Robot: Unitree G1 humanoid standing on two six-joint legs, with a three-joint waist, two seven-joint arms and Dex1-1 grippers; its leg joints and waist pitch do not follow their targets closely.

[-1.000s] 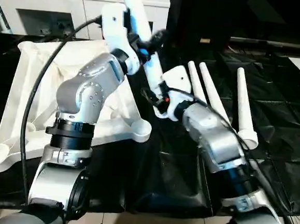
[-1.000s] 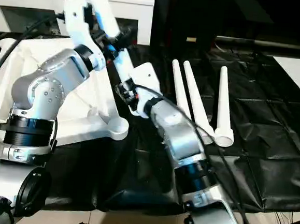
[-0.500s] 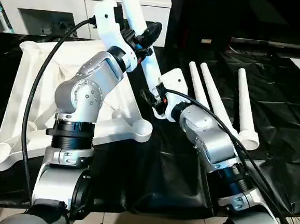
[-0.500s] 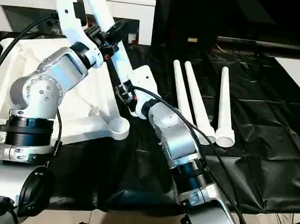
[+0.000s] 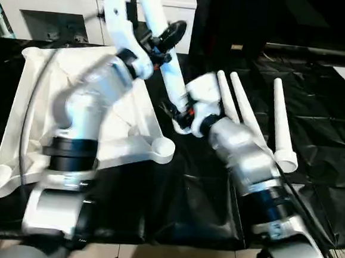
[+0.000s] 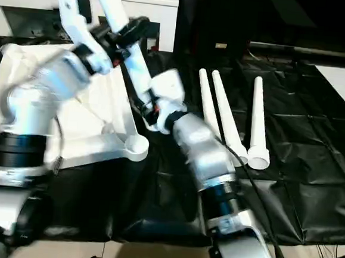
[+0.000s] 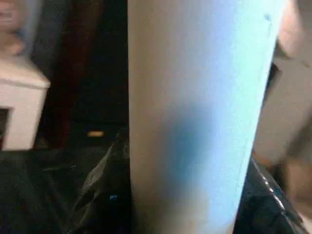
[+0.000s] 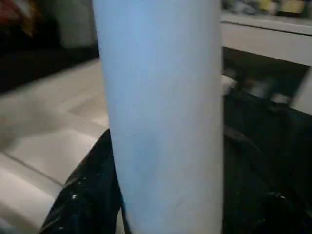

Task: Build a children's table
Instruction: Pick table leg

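Note:
The children's table lies in parts. Its white rimmed top (image 5: 29, 88) rests upside down on the left of the black sheet, one corner socket (image 5: 162, 149) pointing toward me. One white leg (image 5: 171, 75) stands tilted, rising up and to the left from beside the top's near right edge. My left gripper (image 5: 164, 40) is shut on its upper part, black fingers on either side. My right gripper (image 5: 177, 108) is at the leg's lower part. The same leg (image 7: 195, 122) looms close in the left wrist view and in the right wrist view (image 8: 161, 122).
Three more white legs (image 5: 245, 111) lie side by side on the black-sheeted table (image 5: 322, 129) to the right of my right arm, wide ends toward me. A white cabinet (image 5: 62, 7) stands behind the table at the far left.
My left arm is blurred in motion and its wrist has swung up and to the left along the leg. My right wrist has shifted slightly up and right. The leg keeps its tilt.

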